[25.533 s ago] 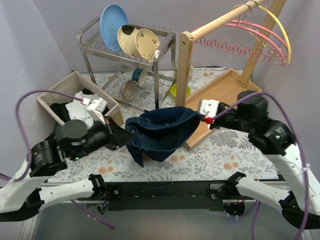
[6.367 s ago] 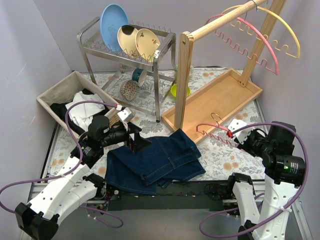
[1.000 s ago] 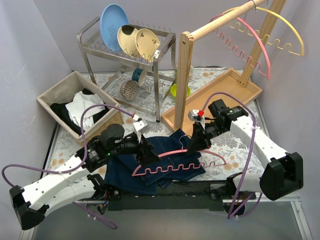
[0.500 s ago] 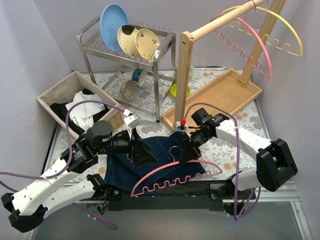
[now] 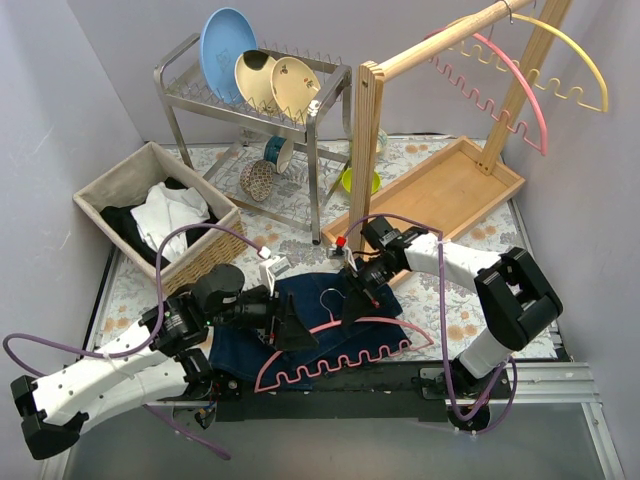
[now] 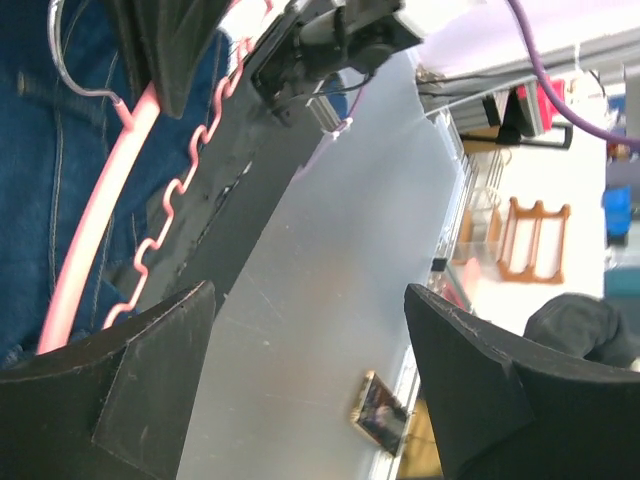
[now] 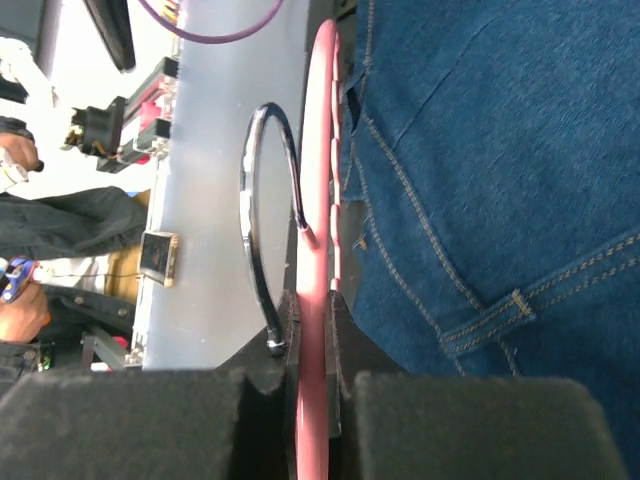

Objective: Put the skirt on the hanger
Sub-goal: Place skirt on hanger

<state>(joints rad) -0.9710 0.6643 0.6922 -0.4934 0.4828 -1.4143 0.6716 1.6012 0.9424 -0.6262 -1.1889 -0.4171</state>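
Observation:
The skirt point(image 5: 232, 350) is dark blue denim and lies flat at the near edge of the table, between the two arms. A pink hanger point(image 5: 375, 319) with a wavy lower bar and a metal hook rests across it. My right gripper point(image 5: 352, 305) is shut on the hanger's pink arm just below the hook, as the right wrist view shows: hanger point(image 7: 318, 200), right gripper point(image 7: 312, 330), skirt point(image 7: 480, 180). My left gripper point(image 5: 290, 330) hovers over the skirt's left part, open and holding nothing. In the left wrist view the left gripper point(image 6: 310, 370) is beside the hanger point(image 6: 90, 260).
A wicker basket point(image 5: 200, 262) of clothes stands at the left. A metal dish rack point(image 5: 250, 95) with plates is behind. A wooden tray point(image 5: 440, 195) and wooden rail point(image 5: 440, 45) carry a pink and a yellow hanger at the back right. A green bowl point(image 5: 350, 182) sits just right of the rack.
My right gripper has carried the pink hanger leftward and lower onto the skirt. My left gripper has pulled back toward the near edge and opened much wider.

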